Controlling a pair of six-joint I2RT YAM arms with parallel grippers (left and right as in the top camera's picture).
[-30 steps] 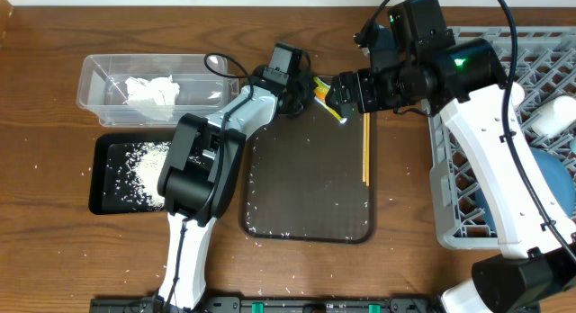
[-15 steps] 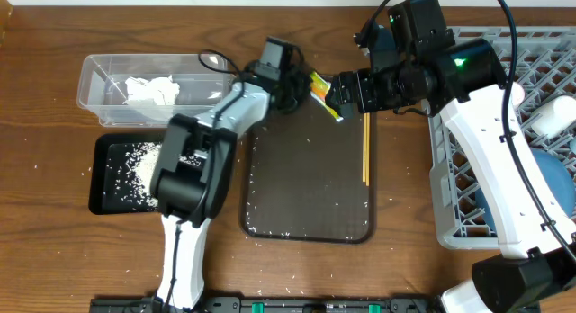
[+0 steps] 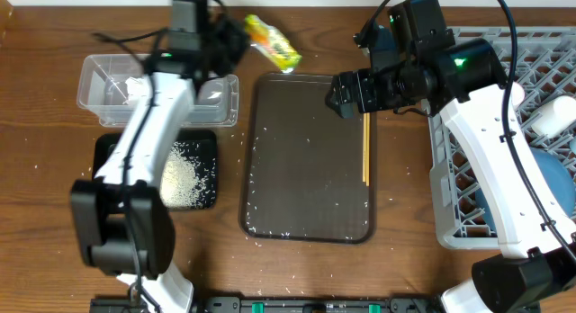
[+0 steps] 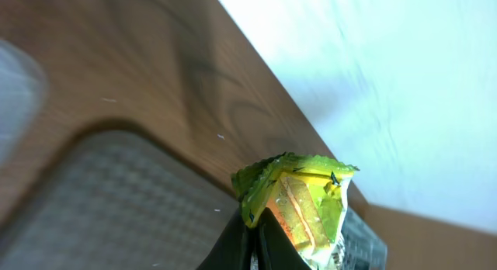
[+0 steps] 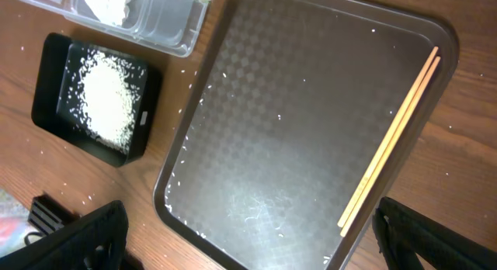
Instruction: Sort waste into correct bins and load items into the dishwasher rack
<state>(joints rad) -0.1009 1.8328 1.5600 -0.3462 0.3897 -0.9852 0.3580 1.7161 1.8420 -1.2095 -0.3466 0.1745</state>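
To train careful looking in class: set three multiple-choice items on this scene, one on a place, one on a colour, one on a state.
1. The two thin wooden chopsticks lie on the brown plastic serving tray along its: A right side; B left side; C middle.
2. The heap of loose white rice sits in a shallow rectangular tray coloured: A black; B blue; C pink.
3. The left gripper is: A open and empty; B shut on the crinkled green-yellow snack wrapper; C shut on a chopstick.
Key: 1 A, they lie beside the right rim. 2 A, the tray around the grains is black. 3 B, the wrapper sticks out from its closed tips.
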